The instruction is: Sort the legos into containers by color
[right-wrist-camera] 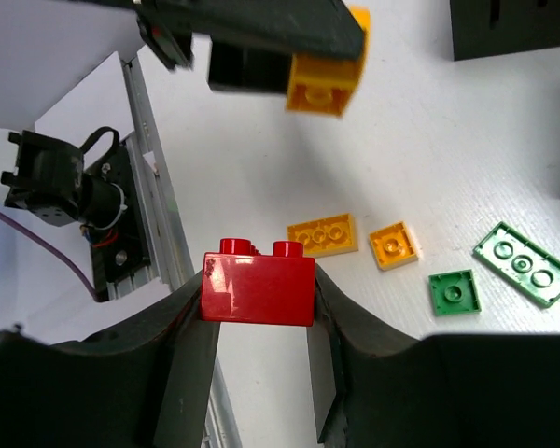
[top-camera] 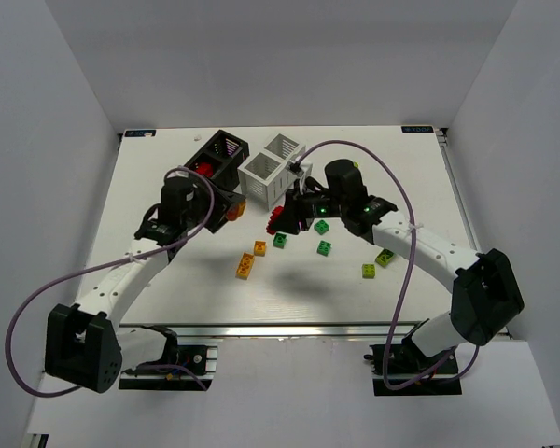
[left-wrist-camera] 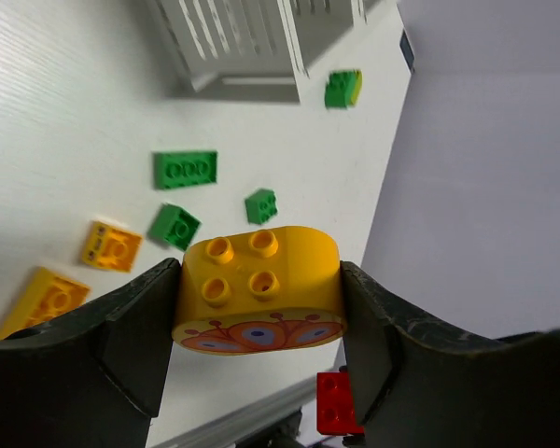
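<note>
Presently, two carries in hand.

Item 1: left pincer (left-wrist-camera: 261,322), clamped on a rounded orange-yellow studded plastic brick (left-wrist-camera: 261,280) with a printed pattern on its side. It is held clear above the white surface (top-camera: 308,299). The arm reaches far from its near-left base, with the wrist just near of the black slatted box rack (top-camera: 226,149).

Item 2: right pincer (right-wrist-camera: 259,313), clamped on a small red plastic brick (right-wrist-camera: 259,287), studs sideways, lifted off the surface. The arm arcs from the near-right base leftward to centre, just near of the white slatted box rack (top-camera: 259,177).

Item 3: loose legos on the surface: an orange-yellow plate (top-camera: 245,267), an orange square (top-camera: 259,248), green pieces (top-camera: 325,247) and yellow-green pieces (top-camera: 368,271) towards the right.

Step, as judged: transport to containers. Next, each brick needs centring over a matching compartment (something red appears to lie in the black rack's near one), then a release from low height. The two wrists are close, so they should go one at a time.
</note>
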{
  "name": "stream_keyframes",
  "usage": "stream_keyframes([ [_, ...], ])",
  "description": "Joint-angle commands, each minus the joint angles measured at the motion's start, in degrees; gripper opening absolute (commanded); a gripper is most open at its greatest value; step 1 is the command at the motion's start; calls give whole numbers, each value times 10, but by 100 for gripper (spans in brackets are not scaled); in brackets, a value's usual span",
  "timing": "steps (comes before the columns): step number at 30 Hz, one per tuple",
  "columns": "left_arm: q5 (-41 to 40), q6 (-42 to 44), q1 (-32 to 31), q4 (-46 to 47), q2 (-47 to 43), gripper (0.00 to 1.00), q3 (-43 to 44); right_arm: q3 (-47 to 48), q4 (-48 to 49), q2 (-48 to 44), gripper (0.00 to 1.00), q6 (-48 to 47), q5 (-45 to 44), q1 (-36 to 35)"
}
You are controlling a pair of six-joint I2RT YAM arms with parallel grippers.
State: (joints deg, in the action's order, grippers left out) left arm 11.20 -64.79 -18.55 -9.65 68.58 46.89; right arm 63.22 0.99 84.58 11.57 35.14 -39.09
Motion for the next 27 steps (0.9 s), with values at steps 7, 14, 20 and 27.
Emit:
stream_keyframes([
  [7,-152,156,59,-199,-53,0,149,89,76,51,0,-97,3,4],
  [14,-321,201,59,-302,-99,0,216,264,167,208,0,-80,-6,0],
  [20,-360,208,59,-326,-138,0,198,426,204,347,0,-84,-61,-24],
  [27,-369,209,59,-330,-164,0,175,558,237,486,6,-113,-134,-52],
])
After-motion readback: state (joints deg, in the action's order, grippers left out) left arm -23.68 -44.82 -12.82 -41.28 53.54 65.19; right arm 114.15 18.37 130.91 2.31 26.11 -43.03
